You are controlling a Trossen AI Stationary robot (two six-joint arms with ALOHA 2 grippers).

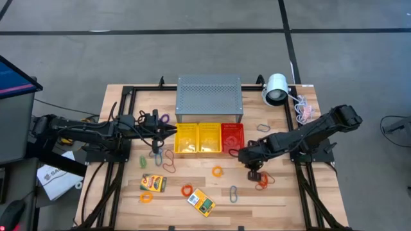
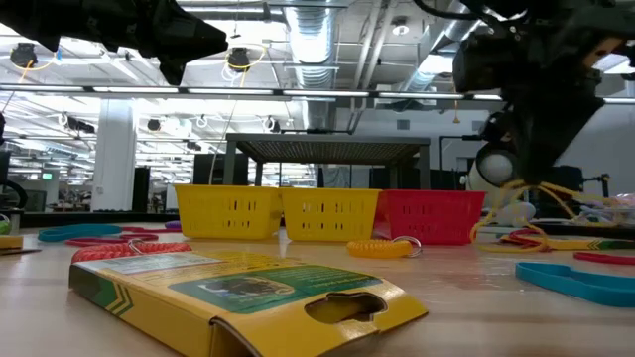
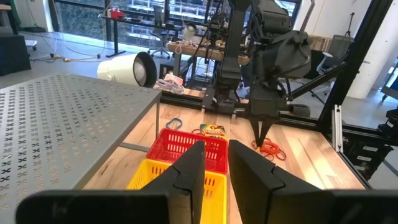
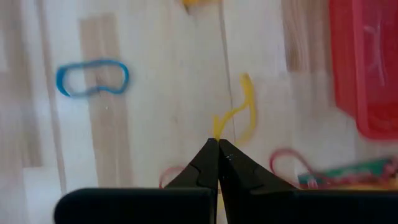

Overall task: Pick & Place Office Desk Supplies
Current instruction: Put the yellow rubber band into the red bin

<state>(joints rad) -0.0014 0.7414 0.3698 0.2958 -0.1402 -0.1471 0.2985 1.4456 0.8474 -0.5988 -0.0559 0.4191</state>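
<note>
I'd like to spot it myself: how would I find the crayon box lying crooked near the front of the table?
Start at the big grey metal box at the back, then drop past the row of baskets to the front edge of the table. There lies a yellow-and-green card box, just left of centre. Unlike the other card box to its left, it lies turned at an angle.

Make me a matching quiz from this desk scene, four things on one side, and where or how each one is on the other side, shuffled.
Things:
1. red basket
2. grey perforated box
3. right gripper
4. blue clip

Place or state:
A. shut on a yellow band
B. lying flat on the wood, in front of the baskets
C. just right of the two yellow baskets
D. behind the row of baskets

Pairs: 1-C, 2-D, 3-A, 4-B
</note>
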